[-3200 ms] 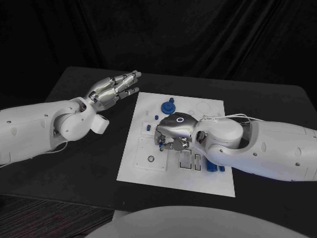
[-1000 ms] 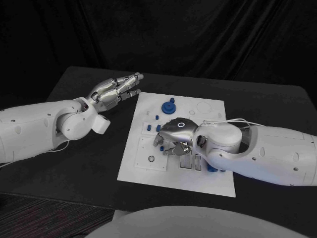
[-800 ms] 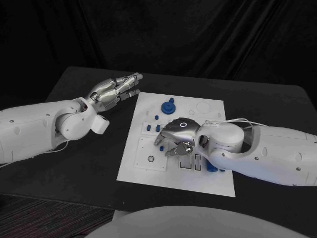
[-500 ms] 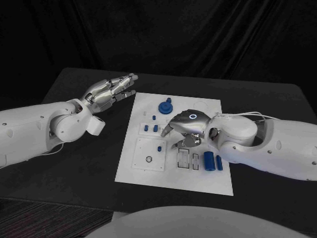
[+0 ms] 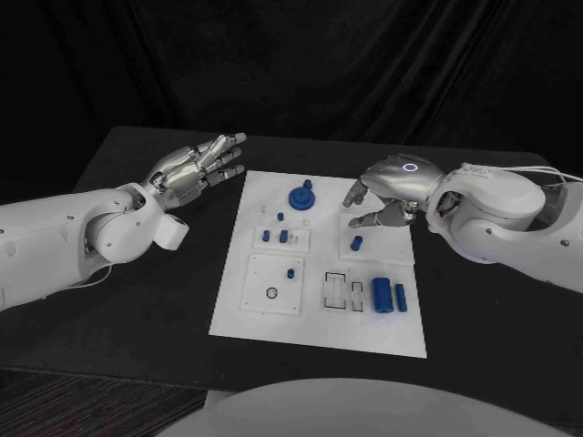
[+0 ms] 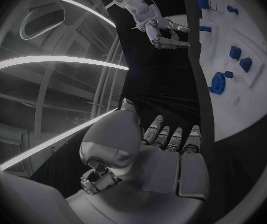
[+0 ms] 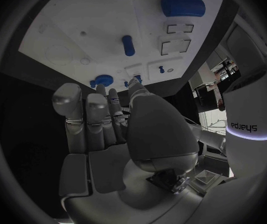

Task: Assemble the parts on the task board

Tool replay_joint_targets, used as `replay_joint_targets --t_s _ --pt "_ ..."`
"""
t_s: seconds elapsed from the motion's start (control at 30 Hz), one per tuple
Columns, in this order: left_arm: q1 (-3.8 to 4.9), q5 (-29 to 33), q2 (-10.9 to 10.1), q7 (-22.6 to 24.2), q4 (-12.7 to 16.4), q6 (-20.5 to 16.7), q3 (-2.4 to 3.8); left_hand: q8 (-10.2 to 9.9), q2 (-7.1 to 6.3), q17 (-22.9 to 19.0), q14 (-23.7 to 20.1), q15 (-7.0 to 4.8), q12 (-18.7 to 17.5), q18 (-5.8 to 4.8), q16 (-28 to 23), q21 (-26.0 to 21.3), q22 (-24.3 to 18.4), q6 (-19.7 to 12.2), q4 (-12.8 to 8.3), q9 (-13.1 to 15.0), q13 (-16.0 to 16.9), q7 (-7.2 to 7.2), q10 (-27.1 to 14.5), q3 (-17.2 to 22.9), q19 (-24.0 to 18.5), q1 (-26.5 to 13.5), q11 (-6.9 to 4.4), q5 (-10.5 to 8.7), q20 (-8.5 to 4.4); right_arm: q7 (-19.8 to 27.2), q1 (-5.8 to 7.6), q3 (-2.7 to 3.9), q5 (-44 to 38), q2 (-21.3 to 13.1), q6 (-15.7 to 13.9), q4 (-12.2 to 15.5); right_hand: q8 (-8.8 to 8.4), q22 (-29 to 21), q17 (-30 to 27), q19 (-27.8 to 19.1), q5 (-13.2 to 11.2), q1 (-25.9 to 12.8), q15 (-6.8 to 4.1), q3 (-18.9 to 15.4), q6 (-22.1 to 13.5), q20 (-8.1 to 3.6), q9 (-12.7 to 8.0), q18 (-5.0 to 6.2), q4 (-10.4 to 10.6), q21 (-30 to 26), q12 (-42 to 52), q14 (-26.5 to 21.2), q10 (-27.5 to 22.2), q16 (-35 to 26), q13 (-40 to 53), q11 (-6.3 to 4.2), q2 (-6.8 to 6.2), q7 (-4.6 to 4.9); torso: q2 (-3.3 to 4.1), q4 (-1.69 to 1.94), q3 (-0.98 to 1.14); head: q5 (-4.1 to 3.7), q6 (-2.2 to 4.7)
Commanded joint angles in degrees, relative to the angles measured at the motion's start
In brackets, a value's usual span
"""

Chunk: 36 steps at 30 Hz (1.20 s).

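Note:
The white task board (image 5: 321, 314) lies in the middle of the black table. On it are a round blue knob (image 5: 300, 197), several small blue pegs (image 5: 282, 236), a short blue peg (image 5: 357, 242) and a thick blue cylinder (image 5: 383, 292) beside a slim one (image 5: 401, 297). My right hand (image 5: 383, 196) hovers over the board's far right part, fingers apart and holding nothing. My left hand (image 5: 197, 164) is raised over the table, left of the board's far corner, with fingers stretched out and nothing in it. The right wrist view shows my right hand (image 7: 115, 134), the short peg (image 7: 128, 45) and the cylinder (image 7: 182, 6).
Bare black table (image 5: 148, 300) runs along both sides of the board. In the left wrist view my left hand (image 6: 165, 149) faces the board (image 6: 258, 45), with the knob (image 6: 217, 82) and my right hand (image 6: 161, 30) beyond it.
My right hand has moved away from over the middle of the board and drawn back to its far right part, uncovering the short blue peg. My left hand has stayed about where it was.

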Motion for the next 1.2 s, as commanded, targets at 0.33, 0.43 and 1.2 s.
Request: replay_joint_targets --t_s 0.33,0.43,1.2 --pt "-0.26 0.45 0.37 2.3 -0.06 -0.07 0.05 -0.01 0.22 -0.08 -0.11 -1.01 0.21 0.43 -0.21 -0.24 -0.49 0.83 -0.15 0.12 -0.07 1.18 -0.01 0.05 -0.33 0.26 0.22 0.08 -0.37 -1.1 -1.43 -0.02 -0.4 -1.58 5.32 -1.55 -1.24 6.86 -1.83 0.48 -1.95 1.05 0.24 0.4 -1.15 0.34 -0.19 -0.94 -0.34 0.26 -1.54 -0.07 1.07 -0.92 0.04 0.02 -1.47 -0.61 0.17 0.07 0.04 -0.07 -0.01" --pt "-0.31 0.45 0.41 2.21 -0.09 0.01 0.05 0.0 0.6 -0.08 -0.11 -0.99 0.18 0.49 -0.21 -0.21 -0.42 0.91 -0.14 0.11 -0.08 1.45 -0.05 0.52 -0.3 1.03 0.39 1.9 -0.21 -0.53 -1.82 -0.02 -0.4 -1.67 5.05 -1.61 -1.4 7.06 -1.69 1.14 -2.07 1.39 -0.16 0.4 -1.28 0.03 -0.18 -1.08 -0.14 1.39 -1.54 0.71 2.68 -0.83 0.09 -0.42 -1.61 -0.58 0.17 0.05 0.03 -0.1 -0.01" --pt "-0.57 0.45 0.4 1.82 -0.25 0.6 0.05 0.27 1.23 -0.08 -0.11 -0.63 0.21 0.55 -0.21 -0.11 -0.16 1.93 -0.23 0.23 -0.07 2.12 -0.02 1.36 -0.19 2.75 0.85 5.61 0.18 2.38 -4.7 -0.03 -0.41 -1.21 5.52 -2.14 -1.64 7.19 -2.27 1.93 -2.61 5.11 -1.0 0.28 -5.48 -0.86 -0.2 -1.26 -0.69 1.95 -4.65 2.01 6.13 -1.91 0.04 -1.23 -3.36 -2.33 0.09 0.03 -0.03 -0.25 -0.01"
